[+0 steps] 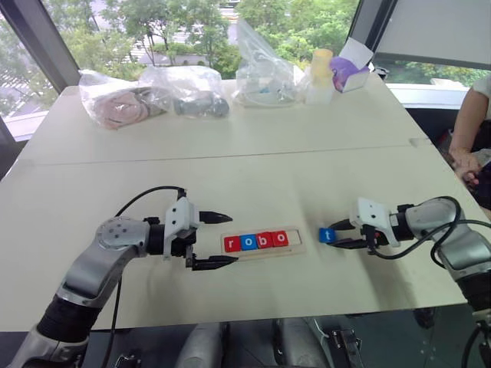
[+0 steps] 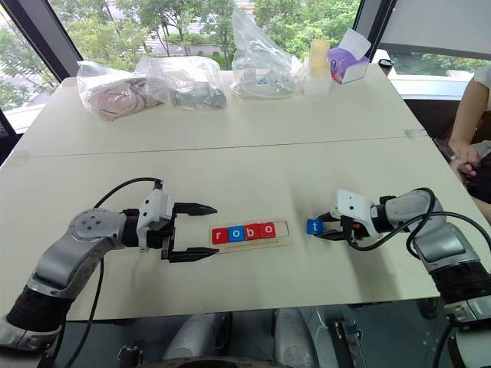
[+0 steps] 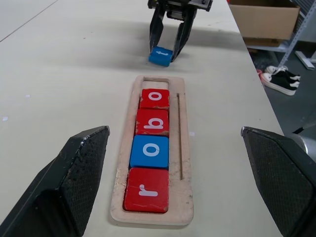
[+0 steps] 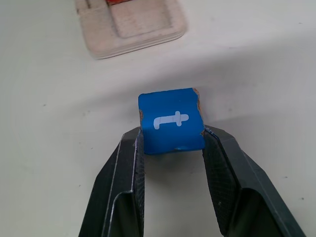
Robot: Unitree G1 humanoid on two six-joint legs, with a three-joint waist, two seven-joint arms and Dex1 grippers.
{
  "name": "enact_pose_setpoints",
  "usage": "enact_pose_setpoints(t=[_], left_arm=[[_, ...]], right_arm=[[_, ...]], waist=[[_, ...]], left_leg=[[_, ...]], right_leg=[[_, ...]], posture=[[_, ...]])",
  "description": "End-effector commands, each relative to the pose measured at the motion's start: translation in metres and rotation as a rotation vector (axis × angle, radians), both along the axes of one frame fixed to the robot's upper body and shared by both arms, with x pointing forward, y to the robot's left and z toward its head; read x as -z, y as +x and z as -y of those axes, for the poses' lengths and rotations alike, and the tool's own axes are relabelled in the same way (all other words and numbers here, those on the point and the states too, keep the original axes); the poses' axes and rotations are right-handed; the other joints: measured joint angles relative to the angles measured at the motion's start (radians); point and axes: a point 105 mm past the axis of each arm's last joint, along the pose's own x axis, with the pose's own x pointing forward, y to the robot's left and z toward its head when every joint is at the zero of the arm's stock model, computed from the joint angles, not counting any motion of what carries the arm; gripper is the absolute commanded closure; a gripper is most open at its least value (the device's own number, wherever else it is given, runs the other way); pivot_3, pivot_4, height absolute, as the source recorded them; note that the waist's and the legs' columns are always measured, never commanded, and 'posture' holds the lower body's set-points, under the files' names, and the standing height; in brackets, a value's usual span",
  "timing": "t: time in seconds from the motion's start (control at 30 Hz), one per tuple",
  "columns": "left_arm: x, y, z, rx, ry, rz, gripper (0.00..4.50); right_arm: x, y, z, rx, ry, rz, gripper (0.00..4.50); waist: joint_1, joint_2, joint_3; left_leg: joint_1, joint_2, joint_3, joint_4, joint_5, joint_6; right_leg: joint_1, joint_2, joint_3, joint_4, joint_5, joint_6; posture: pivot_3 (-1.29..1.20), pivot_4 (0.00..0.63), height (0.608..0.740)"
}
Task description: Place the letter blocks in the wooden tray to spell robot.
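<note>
The wooden tray (image 1: 300,247) lies at the table's middle front. It holds four letter blocks in a row: red r (image 1: 232,244), blue o (image 1: 248,242), red b (image 1: 265,240) and red o (image 1: 281,238). Its right-end slot (image 4: 143,22) is bare. Just right of the tray, the blue t block (image 1: 327,235) is held just above the table, and my right gripper (image 4: 173,143) is shut on its two sides. My left gripper (image 1: 235,238) is open at the tray's left end, its fingers (image 3: 79,168) spread wide to either side of the r end.
Clear plastic bags (image 1: 184,88) with items, a yellow-capped bottle (image 1: 321,73) and a purple-and-white box (image 1: 349,70) line the table's far edge. A person's hand (image 1: 464,165) rests off the right edge. A seam (image 1: 230,157) runs across the tabletop.
</note>
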Motion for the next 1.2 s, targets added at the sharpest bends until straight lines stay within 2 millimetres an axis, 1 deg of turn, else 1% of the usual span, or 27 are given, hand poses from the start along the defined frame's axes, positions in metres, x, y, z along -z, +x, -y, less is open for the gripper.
enact_pose_setpoints(t=[0.03, 0.1, 0.2, 0.3, 0.37, 0.57, 0.77, 1.2], left_arm=[[-0.012, -0.002, 0.002, 0.018, -0.014, 0.045, 0.0], [-0.012, -0.002, 0.002, 0.019, -0.015, 0.043, 0.0], [-0.013, -0.002, 0.003, 0.018, -0.017, 0.043, 0.0], [-0.013, -0.001, 0.003, 0.016, -0.018, 0.044, 0.0], [-0.013, -0.002, 0.003, 0.013, -0.019, 0.044, 0.0], [-0.013, -0.003, 0.003, 0.003, -0.019, 0.044, 0.0], [-0.012, -0.005, 0.002, -0.005, -0.019, 0.042, 0.0], [-0.012, -0.005, 0.003, -0.017, -0.026, 0.04, 0.0]], right_arm=[[-0.026, 0.004, -0.016, -0.046, 0.025, 0.082, 3.39], [-0.032, 0.0, -0.027, -0.08, 0.032, 0.082, 3.39], [-0.035, -0.004, -0.041, -0.119, 0.036, 0.073, 3.39], [-0.034, -0.004, -0.05, -0.132, 0.038, 0.073, 3.39], [-0.029, -0.003, -0.055, -0.149, 0.023, 0.062, 3.39], [-0.02, -0.001, -0.06, -0.181, -0.007, 0.04, 3.39], [-0.016, -0.002, -0.065, -0.209, -0.016, 0.028, 3.39], [-0.016, 0.0, -0.076, -0.245, -0.014, 0.029, 3.39]], waist=[[0.001, 0.0, 0.0], [0.0, 0.0, 0.0], [0.002, 0.0, 0.0], [0.003, 0.0, 0.0], [0.002, 0.0, 0.0], [0.002, 0.0, 0.0], [0.001, 0.0, 0.0], [0.001, 0.0, 0.0]], left_leg=[[0.0, 0.0, 0.0, 0.0, 0.0, 0.0], [0.0, 0.0, 0.0, 0.0, 0.0, 0.0], [0.0, 0.0, 0.0, 0.0, 0.0, 0.0], [0.0, 0.0, 0.0, 0.0, 0.0, 0.0], [0.0, 0.0, 0.0, 0.0, 0.0, 0.0], [0.0, 0.0, 0.0, 0.0, 0.0, 0.0], [0.0, 0.0, 0.0, 0.0, 0.0, 0.0], [0.0, 0.0, 0.0, 0.0, 0.0, 0.0]], right_leg=[[0.0, 0.0, 0.0, 0.0, 0.0, 0.0], [-0.001, 0.0, 0.0, 0.0, 0.0, 0.0], [-0.001, 0.0, 0.0, 0.0, 0.0, 0.0], [0.0, 0.0, 0.0, 0.0, 0.0, 0.0], [0.0, 0.0, 0.0, 0.0, 0.0, 0.0], [-0.001, 0.0, 0.0, 0.0, 0.0, 0.0], [-0.001, 0.0, 0.0, 0.001, 0.0, 0.0], [-0.001, 0.0, 0.0, 0.002, 0.0, 0.0]], posture=[[0.0, 0.15, 0.74], [0.0, 0.15, 0.74], [0.0, 0.15, 0.74], [0.0, 0.15, 0.74], [0.0, 0.15, 0.74], [0.0, 0.15, 0.74], [0.0, 0.15, 0.74], [0.0, 0.15, 0.74]])
